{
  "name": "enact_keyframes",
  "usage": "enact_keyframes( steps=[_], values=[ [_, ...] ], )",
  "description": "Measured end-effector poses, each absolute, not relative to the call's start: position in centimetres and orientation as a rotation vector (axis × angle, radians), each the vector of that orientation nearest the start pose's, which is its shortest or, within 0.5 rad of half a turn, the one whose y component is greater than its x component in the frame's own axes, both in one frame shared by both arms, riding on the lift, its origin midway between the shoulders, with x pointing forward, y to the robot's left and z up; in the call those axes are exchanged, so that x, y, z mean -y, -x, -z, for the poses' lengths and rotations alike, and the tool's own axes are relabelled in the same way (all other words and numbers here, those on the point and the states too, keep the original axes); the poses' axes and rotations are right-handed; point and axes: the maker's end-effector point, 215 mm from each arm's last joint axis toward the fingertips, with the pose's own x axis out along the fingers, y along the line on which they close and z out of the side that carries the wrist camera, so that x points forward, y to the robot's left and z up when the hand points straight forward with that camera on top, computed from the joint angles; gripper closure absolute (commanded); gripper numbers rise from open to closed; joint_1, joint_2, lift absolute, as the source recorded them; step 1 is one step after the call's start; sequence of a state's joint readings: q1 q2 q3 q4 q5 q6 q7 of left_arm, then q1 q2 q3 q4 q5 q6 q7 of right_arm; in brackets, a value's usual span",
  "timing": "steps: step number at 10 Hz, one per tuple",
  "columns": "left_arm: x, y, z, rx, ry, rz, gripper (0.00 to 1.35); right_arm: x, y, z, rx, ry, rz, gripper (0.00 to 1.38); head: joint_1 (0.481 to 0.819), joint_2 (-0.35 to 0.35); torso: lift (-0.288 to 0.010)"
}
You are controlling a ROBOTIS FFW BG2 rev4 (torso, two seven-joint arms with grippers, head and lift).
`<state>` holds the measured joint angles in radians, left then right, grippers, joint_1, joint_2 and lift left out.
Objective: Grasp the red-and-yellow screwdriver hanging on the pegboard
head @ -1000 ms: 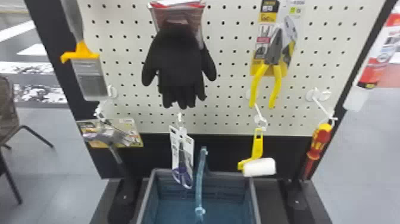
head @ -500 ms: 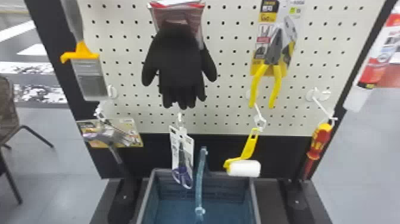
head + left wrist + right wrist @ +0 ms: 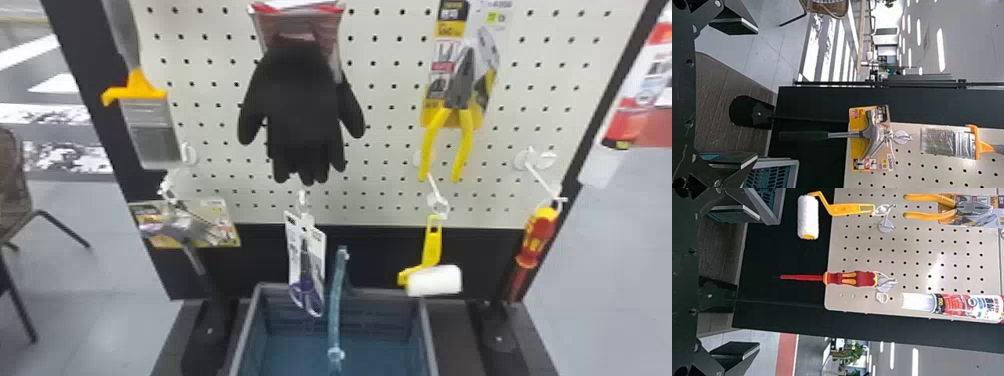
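Observation:
The red-and-yellow screwdriver (image 3: pixel 537 237) hangs from a hook at the pegboard's lower right corner in the head view, handle up and shaft pointing down. In the right wrist view the same screwdriver (image 3: pixel 852 279) is farther off, beyond the open fingers of my right gripper (image 3: pixel 748 282), at a height between the two. Nothing is held there. My left gripper (image 3: pixel 746 94) also stands open and holds nothing; a hammer (image 3: pixel 871 133) hangs on its card some way beyond its fingers.
A yellow-handled paint roller (image 3: pixel 434 280) hangs left of the screwdriver, and pliers (image 3: pixel 457 105) hang higher. A spray can (image 3: pixel 969 305) is near the board's right edge. Packaged scissors (image 3: pixel 305 270) hang over a grey-blue crate (image 3: pixel 430 345).
The paint roller swung to the left and then back to the right on its hook. The screwdriver hangs as before, with almost no movement.

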<state>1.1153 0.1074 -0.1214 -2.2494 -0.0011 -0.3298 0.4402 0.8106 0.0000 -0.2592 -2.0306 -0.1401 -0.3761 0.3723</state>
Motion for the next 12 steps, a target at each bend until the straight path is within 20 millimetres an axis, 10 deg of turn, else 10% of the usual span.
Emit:
enact_keyframes(
  steps=[12],
  values=[
    [-26.1,-25.1,35.0,-0.123,0.026,-0.277,0.17,27.9,-41.2,29.7,0.122,0.057,-0.293,0.12,0.549,0.000,-0.100]
  ],
)
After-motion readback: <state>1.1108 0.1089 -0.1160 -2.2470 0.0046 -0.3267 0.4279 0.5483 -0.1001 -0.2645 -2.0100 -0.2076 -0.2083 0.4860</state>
